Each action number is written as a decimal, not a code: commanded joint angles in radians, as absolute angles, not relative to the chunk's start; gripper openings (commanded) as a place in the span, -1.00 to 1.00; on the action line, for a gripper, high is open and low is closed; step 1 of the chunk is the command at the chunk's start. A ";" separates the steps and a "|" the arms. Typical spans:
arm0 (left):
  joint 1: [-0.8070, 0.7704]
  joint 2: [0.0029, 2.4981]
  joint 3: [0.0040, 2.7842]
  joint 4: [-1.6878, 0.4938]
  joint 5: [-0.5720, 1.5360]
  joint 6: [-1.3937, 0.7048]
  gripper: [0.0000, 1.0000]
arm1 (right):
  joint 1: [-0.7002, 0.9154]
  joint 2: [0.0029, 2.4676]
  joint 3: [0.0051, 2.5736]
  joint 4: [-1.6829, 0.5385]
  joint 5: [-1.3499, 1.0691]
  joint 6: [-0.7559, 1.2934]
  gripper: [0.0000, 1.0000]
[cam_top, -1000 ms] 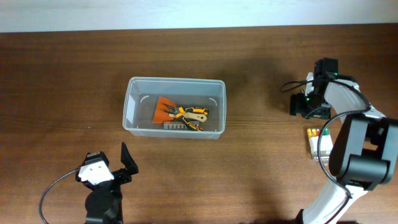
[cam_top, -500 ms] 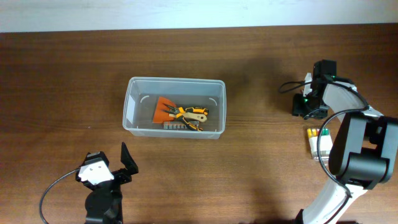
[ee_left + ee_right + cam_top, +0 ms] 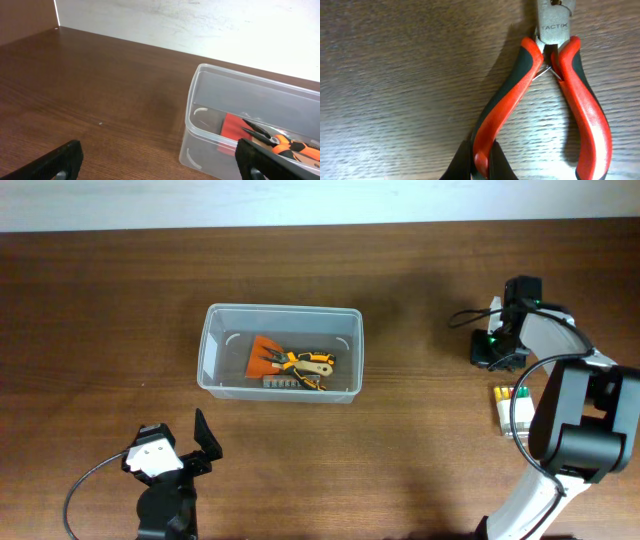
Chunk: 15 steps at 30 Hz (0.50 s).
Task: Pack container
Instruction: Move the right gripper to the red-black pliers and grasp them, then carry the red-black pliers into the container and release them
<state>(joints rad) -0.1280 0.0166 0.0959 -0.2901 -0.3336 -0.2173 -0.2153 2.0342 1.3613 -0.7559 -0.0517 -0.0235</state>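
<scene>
Some tools (image 3: 290, 363) were already packed in the container (image 3: 206, 352) in the middle, while red pliers (image 3: 507, 95), waiting far right, were pinched by the right gripper (image 3: 480, 162); the left gripper (image 3: 160, 160) was held open.

The right wrist view crops the red-handled pliers (image 3: 540, 100) at the nose and one handle end, shows only the tips of the right hand (image 3: 480, 162), and the container (image 3: 202, 132) runs past the left wrist view's right edge.

Even, moderate light, overhead view sharp, white wall (image 3: 200, 20) well exposed (left wrist), soft shadows beside pliers (image 3: 507, 102) close-up.
</scene>
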 commanded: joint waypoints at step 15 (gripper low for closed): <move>-0.131 0.013 0.093 -0.292 -0.337 -0.208 0.99 | -0.074 1.751 1.533 -0.883 -0.102 -0.038 -0.92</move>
